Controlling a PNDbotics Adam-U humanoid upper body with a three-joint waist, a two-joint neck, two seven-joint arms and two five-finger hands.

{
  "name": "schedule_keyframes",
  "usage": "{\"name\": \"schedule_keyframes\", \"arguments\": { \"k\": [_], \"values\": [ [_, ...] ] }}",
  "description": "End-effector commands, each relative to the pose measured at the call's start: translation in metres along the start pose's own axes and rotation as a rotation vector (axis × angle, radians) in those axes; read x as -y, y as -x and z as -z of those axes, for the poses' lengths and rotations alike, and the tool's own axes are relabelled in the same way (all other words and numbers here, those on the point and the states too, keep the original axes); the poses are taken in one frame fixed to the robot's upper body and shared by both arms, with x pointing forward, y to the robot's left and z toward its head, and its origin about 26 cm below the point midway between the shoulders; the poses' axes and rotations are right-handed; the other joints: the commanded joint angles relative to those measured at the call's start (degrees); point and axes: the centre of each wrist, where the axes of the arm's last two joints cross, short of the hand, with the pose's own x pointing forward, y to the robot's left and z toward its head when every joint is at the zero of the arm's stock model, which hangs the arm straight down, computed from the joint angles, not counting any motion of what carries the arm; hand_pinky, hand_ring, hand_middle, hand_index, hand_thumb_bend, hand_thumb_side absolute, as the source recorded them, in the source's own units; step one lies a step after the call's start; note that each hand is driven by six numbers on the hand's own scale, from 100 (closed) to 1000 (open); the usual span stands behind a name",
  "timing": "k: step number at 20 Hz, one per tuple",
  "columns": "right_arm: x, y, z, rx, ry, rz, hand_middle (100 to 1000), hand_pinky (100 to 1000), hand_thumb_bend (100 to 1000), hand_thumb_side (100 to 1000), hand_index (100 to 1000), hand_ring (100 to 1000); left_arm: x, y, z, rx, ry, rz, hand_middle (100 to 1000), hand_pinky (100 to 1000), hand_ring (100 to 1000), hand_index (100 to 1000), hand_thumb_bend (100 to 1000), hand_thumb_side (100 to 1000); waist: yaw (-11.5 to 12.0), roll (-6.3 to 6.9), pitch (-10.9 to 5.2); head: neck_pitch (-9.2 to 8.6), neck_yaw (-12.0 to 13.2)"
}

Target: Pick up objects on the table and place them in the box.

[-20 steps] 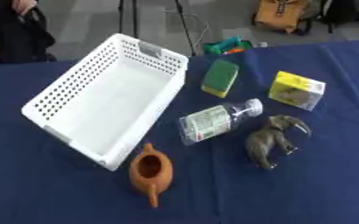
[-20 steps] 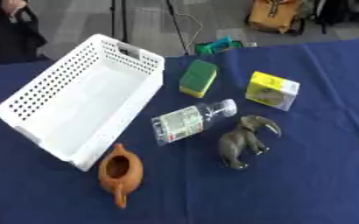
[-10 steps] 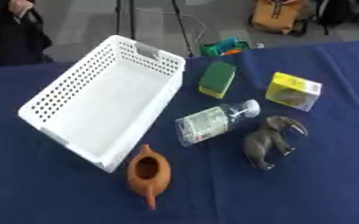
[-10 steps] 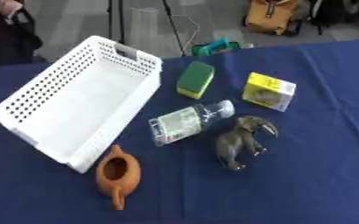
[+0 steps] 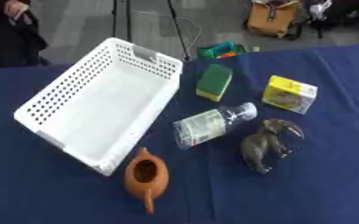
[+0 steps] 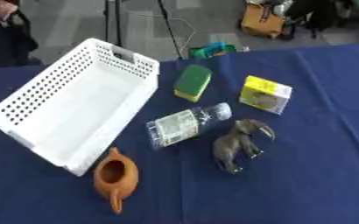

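Neither of my hands shows, so I cannot tell their state; the white basket (image 5: 98,109) sits beside bottle (image 5: 212,125), elephant (image 5: 268,143) and teapot (image 5: 146,176).

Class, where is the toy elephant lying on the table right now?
The toy elephant lies right of centre, beside the plastic bottle and just below the yellow box.

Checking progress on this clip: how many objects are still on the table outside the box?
5. Green-and-yellow sponge by the white box's far right corner; yellow carton right of it; clear bottle lying mid-table; elephant figure beside the bottle; brown clay pot near the box's near corner. None looks hidden.
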Motion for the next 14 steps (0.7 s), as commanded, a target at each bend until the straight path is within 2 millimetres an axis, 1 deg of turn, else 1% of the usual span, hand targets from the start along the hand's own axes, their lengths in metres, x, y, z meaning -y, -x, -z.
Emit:
{"name": "schedule_keyframes", "arguments": {
  "k": [1, 4, 7, 10, 11, 12, 14],
  "values": [
    [0.005, 0.003, 0.004, -0.034, 0.012, -0.020, 938, 1000, 228, 697, 982, 980, 0.000, -0.005, 0.007, 0.024, -0.002, -0.014, 922, 845, 938, 890, 100, 1000, 0.29, -0.06, -0.98, -0.79, -0.46],
    [-0.002, -0.002, 0.014, -0.040, -0.005, -0.019, 941, 1000, 235, 690, 981, 981, 0.001, -0.006, 0.007, 0.025, -0.002, -0.024, 920, 845, 938, 888, 100, 1000, 0.77, 0.03, -0.69, -1.16, -0.88],
    [-0.012, -0.007, 0.023, -0.042, -0.044, -0.015, 955, 1000, 265, 679, 989, 992, 0.002, -0.007, 0.008, 0.024, -0.003, -0.030, 916, 843, 936, 885, 100, 1000, 1.09, 0.10, -0.38, -1.61, -1.18],
    [-0.018, -0.008, 0.027, -0.035, -0.074, -0.016, 957, 1000, 270, 676, 992, 994, 0.003, -0.007, 0.008, 0.022, -0.005, -0.031, 916, 843, 936, 885, 100, 1000, 1.19, 0.13, -0.23, -1.85, -1.18],
    [-0.020, -0.008, 0.028, -0.034, -0.084, -0.016, 997, 1000, 313, 647, 1000, 1000, 0.003, -0.007, 0.008, 0.022, -0.005, -0.031, 914, 842, 935, 883, 100, 1000, 1.20, 0.13, -0.20, -1.86, -1.14],
    [-0.027, -0.008, 0.029, -0.030, -0.120, -0.012, 1000, 1000, 323, 648, 1000, 1000, 0.002, -0.007, 0.008, 0.021, -0.006, -0.030, 913, 842, 935, 882, 100, 1000, 1.21, 0.08, -0.12, -1.83, -1.06],
    [-0.034, -0.007, 0.028, -0.020, -0.170, 0.004, 1000, 1000, 342, 650, 1000, 1000, 0.002, -0.006, 0.008, 0.019, -0.008, -0.029, 911, 841, 935, 881, 100, 1000, 1.24, 0.03, -0.05, -1.88, -0.96]
  ]
}}
